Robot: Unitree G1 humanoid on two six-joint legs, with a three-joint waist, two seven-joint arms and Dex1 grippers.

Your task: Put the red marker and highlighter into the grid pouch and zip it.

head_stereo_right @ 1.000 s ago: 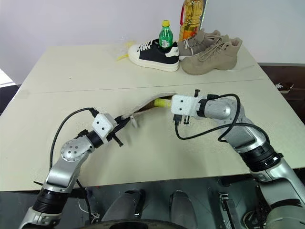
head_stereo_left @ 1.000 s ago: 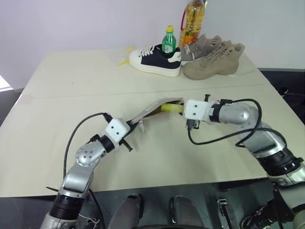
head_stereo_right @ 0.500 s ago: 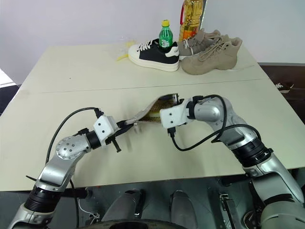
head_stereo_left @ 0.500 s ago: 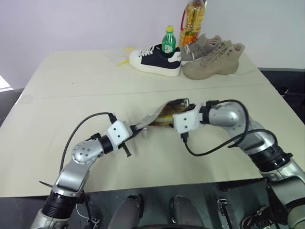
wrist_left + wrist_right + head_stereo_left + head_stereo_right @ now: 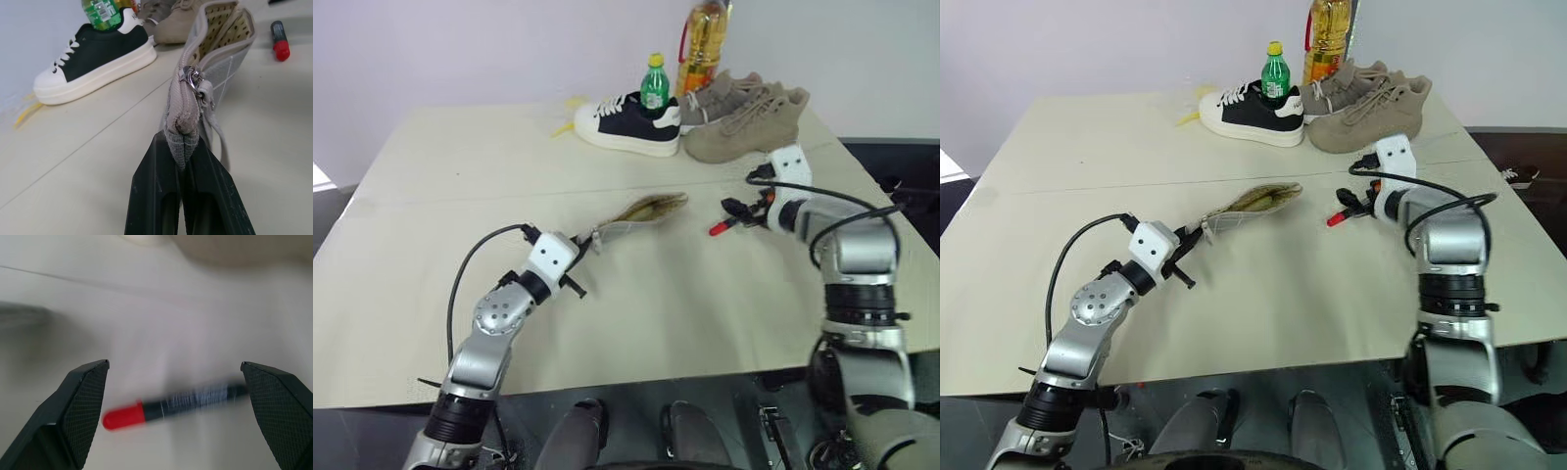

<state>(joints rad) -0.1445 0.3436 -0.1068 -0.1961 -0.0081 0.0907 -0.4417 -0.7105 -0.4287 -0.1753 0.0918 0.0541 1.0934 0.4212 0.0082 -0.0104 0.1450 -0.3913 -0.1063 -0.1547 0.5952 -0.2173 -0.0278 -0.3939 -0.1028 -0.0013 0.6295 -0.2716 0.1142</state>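
- Beige table [image 5: 431,284] with shoes [image 5: 744,122] and bottles [image 5: 656,86] at the far edge; grid pouch [image 5: 641,213] lies mid-table, mouth gaping toward the right arm's side.
- Left gripper [image 5: 183,161], fingers pressed together, pinches the pouch's zipper-end corner and holds it slightly off the table.
- Something yellow shows inside the pouch mouth, likely the highlighter; cannot confirm.
- Red marker [image 5: 171,404] lies flat on the table, between the pouch and the right gripper [image 5: 744,211].
- Right gripper fingers spread wide, straddling the marker from above, not touching it.
- Marker's long axis runs across the gap between the fingers, red cap pointing toward the pouch, so the wrist probably needs turning before closing.
- Right arm is far nearer the marker.
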